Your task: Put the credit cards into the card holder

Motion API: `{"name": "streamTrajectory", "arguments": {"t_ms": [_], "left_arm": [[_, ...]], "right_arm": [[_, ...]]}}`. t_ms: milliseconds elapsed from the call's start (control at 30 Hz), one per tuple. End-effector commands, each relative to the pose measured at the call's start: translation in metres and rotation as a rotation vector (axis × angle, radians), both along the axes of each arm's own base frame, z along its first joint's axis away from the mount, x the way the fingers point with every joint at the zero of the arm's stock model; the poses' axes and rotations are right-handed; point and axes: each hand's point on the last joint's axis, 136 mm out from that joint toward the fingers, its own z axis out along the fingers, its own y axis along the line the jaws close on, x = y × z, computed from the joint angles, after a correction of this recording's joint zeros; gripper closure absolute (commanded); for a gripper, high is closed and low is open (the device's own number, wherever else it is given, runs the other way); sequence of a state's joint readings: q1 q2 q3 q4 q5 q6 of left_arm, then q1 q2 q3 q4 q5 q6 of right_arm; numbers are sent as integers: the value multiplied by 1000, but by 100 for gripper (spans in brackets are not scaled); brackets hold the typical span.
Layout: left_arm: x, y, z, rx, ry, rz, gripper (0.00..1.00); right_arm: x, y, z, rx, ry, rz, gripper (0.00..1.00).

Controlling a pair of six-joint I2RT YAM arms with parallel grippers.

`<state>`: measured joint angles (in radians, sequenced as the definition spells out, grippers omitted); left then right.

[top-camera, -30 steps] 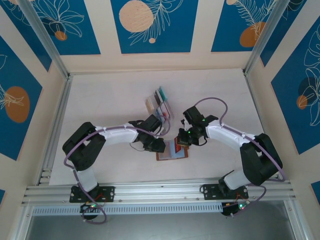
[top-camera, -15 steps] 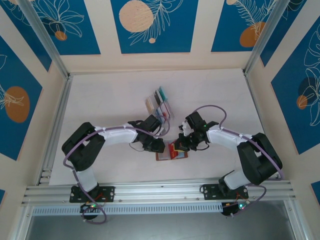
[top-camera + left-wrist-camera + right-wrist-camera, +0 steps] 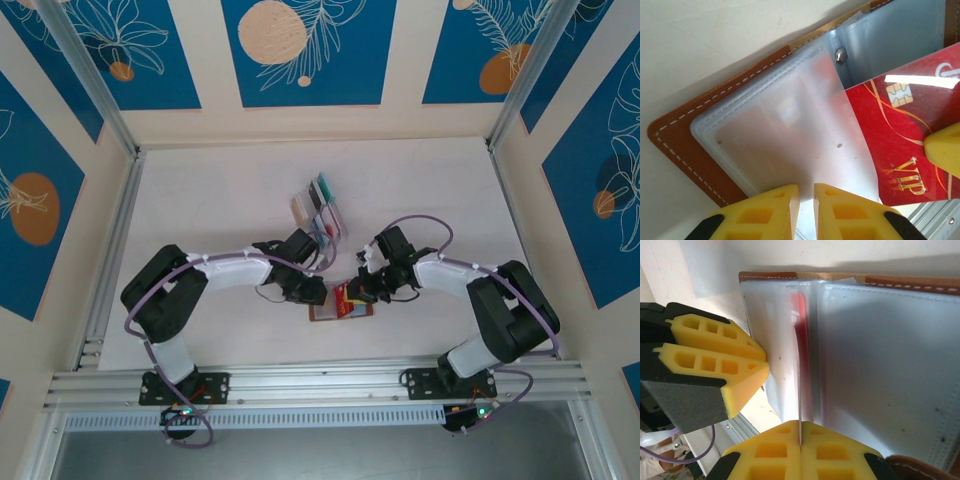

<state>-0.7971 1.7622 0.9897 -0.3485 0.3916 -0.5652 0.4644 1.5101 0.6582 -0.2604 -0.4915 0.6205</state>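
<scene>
Top external: R hand [image 3: 800,447], clamped on red card [image 3: 895,145], now lower vs 1 s ago, at open card holder [image 3: 680,145], surface [image 3: 220,200] front-centre; L hand [image 3: 806,200] presses on its clear pocket [image 3: 790,130]. Insertion likely begun.

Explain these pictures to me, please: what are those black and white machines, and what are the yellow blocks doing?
Those are two robot arms bolted to a table. One picture looks down from above; the other two come from a camera on each wrist. An open brown card holder lies on the table, with a clear rack of cards beyond it. The yellow blocks do the handling: the left fingers press down on a clear pocket, and the right fingers grip a red card, its far end between the pockets.
</scene>
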Motion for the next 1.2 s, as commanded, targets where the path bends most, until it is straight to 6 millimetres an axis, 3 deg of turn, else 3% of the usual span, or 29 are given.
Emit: {"name": "streamTrajectory", "arguments": {"t_ms": [0, 500, 833, 1167], "left_arm": [[-11, 25, -19, 97, 40, 2, 82], [-12, 29, -19, 100, 45, 0, 82], [-9, 28, -17, 84, 50, 9, 82], [-9, 38, -19, 114, 42, 14, 82]], "right_arm": [[0, 4, -1, 43, 12, 15, 100], [14, 13, -6, 98, 28, 10, 100], [8, 20, -11, 100, 46, 29, 100], [8, 17, 8, 196, 44, 36, 100]]}}
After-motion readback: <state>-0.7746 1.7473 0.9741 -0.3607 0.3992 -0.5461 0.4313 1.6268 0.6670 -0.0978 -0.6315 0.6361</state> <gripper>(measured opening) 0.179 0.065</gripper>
